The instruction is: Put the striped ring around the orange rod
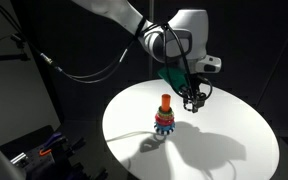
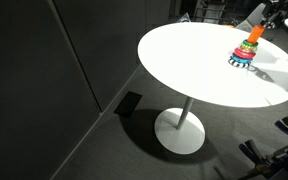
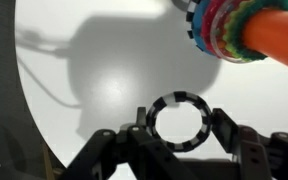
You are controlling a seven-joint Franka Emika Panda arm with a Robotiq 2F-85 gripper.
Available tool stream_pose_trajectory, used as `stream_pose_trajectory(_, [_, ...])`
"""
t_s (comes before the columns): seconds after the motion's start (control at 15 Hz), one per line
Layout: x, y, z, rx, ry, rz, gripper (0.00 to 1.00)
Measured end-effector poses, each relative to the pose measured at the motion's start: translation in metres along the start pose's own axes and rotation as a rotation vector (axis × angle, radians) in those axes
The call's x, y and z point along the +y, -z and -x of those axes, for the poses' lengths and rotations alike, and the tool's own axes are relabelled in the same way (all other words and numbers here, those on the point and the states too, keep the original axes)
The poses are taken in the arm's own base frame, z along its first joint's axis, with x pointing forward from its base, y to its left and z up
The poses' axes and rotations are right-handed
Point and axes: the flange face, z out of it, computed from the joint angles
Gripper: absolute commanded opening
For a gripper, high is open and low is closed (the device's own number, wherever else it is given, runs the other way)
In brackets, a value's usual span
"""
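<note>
In the wrist view my gripper (image 3: 179,122) is shut on the striped ring (image 3: 178,99), a flat black-and-white ring held between the two fingers above the white table. The orange rod (image 3: 279,35) lies at the upper right of that view, with coloured rings (image 3: 224,30) stacked round its foot. In an exterior view the gripper (image 1: 192,100) hangs just beside the orange rod (image 1: 165,101), above the table and a little to its side. In an exterior view the rod (image 2: 254,33) and its stack (image 2: 242,55) stand well in from the table's far edge.
The round white table (image 1: 224,145) stands on a pedestal foot (image 2: 180,132). Black curtains surround it. Equipment and cables sit on the floor at the lower left (image 1: 34,150). A cable loops from the arm (image 1: 84,72).
</note>
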Motion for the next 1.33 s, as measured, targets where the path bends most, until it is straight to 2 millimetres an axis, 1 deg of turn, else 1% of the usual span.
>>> stream_pose_trajectory(0.4, [-0.036,0.044,0.005,-0.008,0.099,-0.035,0.41])
stream_pose_trajectory(0.67, [-0.054,0.06,0.014,-0.05,0.171,-0.06,0.41])
stream_pose_trajectory(0.93, [-0.064,0.063,0.026,-0.102,0.228,-0.074,0.41])
stream_pose_trajectory(1.33, [-0.068,0.049,0.039,-0.157,0.262,-0.077,0.41])
